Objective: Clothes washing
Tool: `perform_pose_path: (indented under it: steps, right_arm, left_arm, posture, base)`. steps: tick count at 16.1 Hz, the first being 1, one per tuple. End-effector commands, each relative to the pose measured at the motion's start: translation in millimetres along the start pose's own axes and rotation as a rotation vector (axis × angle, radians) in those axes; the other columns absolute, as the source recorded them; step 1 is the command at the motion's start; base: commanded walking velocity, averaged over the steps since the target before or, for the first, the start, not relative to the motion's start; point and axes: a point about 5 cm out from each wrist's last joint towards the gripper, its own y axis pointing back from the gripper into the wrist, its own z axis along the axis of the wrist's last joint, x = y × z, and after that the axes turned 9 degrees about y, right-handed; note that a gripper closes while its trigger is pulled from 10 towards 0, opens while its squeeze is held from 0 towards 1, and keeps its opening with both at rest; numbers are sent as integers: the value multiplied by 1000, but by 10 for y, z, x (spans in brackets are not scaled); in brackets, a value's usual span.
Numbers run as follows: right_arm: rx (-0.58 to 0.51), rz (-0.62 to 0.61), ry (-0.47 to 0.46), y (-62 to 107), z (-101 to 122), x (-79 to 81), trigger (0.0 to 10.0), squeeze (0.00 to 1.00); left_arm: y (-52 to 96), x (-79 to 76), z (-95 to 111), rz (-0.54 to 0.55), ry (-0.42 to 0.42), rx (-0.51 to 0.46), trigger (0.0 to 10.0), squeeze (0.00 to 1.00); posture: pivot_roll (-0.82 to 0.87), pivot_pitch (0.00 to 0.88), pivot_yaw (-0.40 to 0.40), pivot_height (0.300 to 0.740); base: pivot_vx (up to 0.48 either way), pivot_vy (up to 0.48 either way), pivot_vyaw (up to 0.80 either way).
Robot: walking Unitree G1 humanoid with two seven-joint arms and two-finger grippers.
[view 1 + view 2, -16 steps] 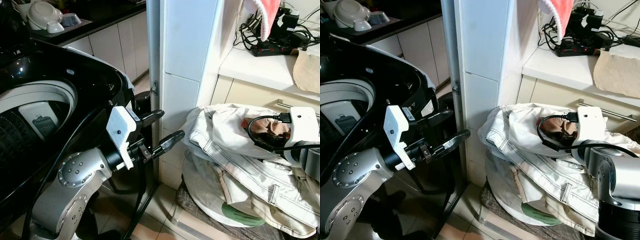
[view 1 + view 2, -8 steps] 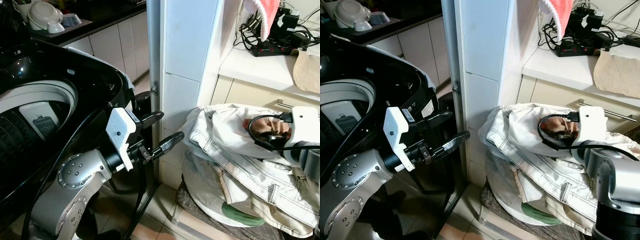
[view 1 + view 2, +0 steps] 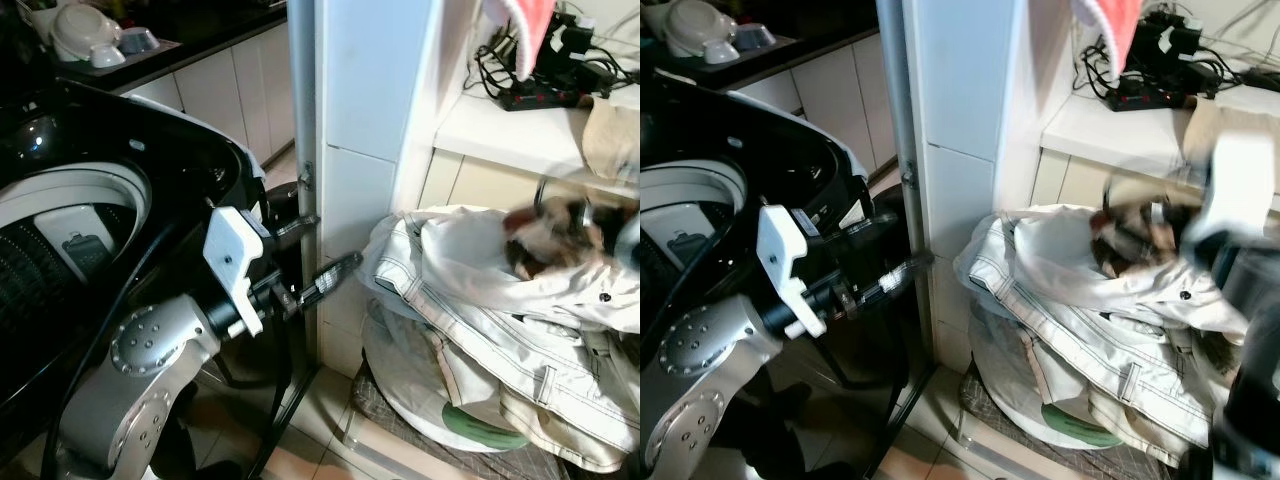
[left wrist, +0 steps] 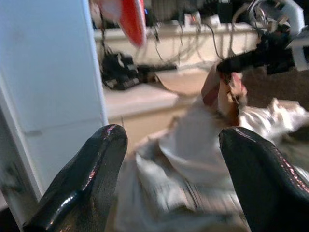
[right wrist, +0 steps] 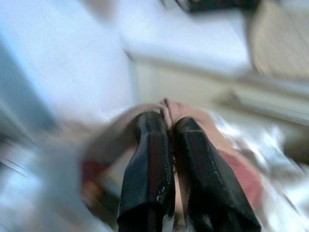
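Since a second ago the patterned brown garment [image 3: 545, 235] has been drawn up out of the heap of pale clothes [image 3: 480, 310] piled on the laundry basket [image 3: 400, 425] beside the tiled pillar [image 3: 365, 150], blurred with the rising right gripper [image 5: 166, 128], whose fingers are pinched narrow on a fold of it. It looks soft, light and limp, so it should trail and may snag the heap; a bunched fold is the safest hold. The left gripper [image 3: 310, 255] hangs spread wide and empty by the washing machine [image 3: 70, 220]
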Motion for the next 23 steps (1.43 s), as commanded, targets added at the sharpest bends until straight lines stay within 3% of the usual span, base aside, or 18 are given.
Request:
perform_pose_path:
  steps: [1,3,4,5,6,7,8,12,14,15,16,17,19,20,22,23]
  right_arm:
    - [-90,117,-28,36,209,98,0,0]
    - [-153,244,-74,-2,381,280,0,0]
    - [-209,418,-145,-88,549,615,0,0]
    - [-216,444,-155,-100,572,667,0,0]
    - [-260,591,-210,-138,699,967,0,0]
    - [-299,706,-281,-147,824,1173,0,0]
    - [-325,765,-335,-157,902,1256,0,0]
    - [-333,952,-474,-157,1034,1462,0,0]
    - [-334,1002,-510,-141,1057,1511,0,0]
    - [-322,1077,-557,-114,1076,1566,0,0]
    - [-322,1077,-557,-114,1076,1566,0,0]
    - [-300,1166,-588,-70,1081,1618,0,0]
    - [-262,1233,-572,-29,982,1693,0,0]
    - [-254,1235,-569,-21,946,1709,0,0]
    - [-245,1243,-578,-5,893,1736,0,0]
    - [-243,1247,-576,4,869,1747,0,0]
  left_arm:
    - [-46,104,178,82,-63,-99,10000,0]
    - [-109,256,347,203,-86,-205,10000,0]
    - [-156,397,562,299,-50,-327,10000,24]
    - [-164,405,589,299,-42,-341,10000,24]
    - [-198,382,723,257,-27,-400,10000,1000]
    - [-233,339,818,216,-9,-445,10000,1000]
    - [-269,257,842,149,40,-466,10000,1000]
    - [-321,-51,589,-63,216,-356,10000,1000]
    - [-322,-87,556,-95,254,-348,10000,1000]
    - [-360,-28,471,-29,148,-291,10000,1000]
    - [-360,-28,471,-29,148,-291,10000,1000]
    - [-414,52,410,55,76,-264,10000,1000]
    - [-489,67,455,85,88,-319,10000,1000]
    - [-500,38,471,60,101,-334,10000,749]
    - [-512,-25,461,13,96,-343,10000,63]
    - [-512,-53,455,-9,97,-349,10000,35]
  posture:
    - [-90,16,38,740]
    - [-91,11,38,740]
    - [-87,6,31,740]
    - [-85,5,29,740]
    - [-67,0,11,740]
    - [-55,0,-2,740]
    - [-48,0,-10,740]
    - [-38,0,-23,740]
    - [-35,0,-28,740]
    - [-35,0,-30,740]
    - [-35,0,-30,740]
    - [-35,0,-29,740]
    - [-39,0,-24,740]
    - [-41,0,-21,740]
    - [-45,0,-15,740]
    - [-46,0,-10,740]
  base:
    - [0,0,0]
    - [0,0,0]
    - [0,0,0]
    - [0,0,0]
    - [0,0,0]
    - [0,0,0]
    - [0,0,0]
    - [0,0,0]
    - [0,0,0]
    - [0,0,0]
    - [0,0,0]
    - [0,0,0]
    - [0,0,0]
    - [0,0,0]
    - [0,0,0]
    - [0,0,0]
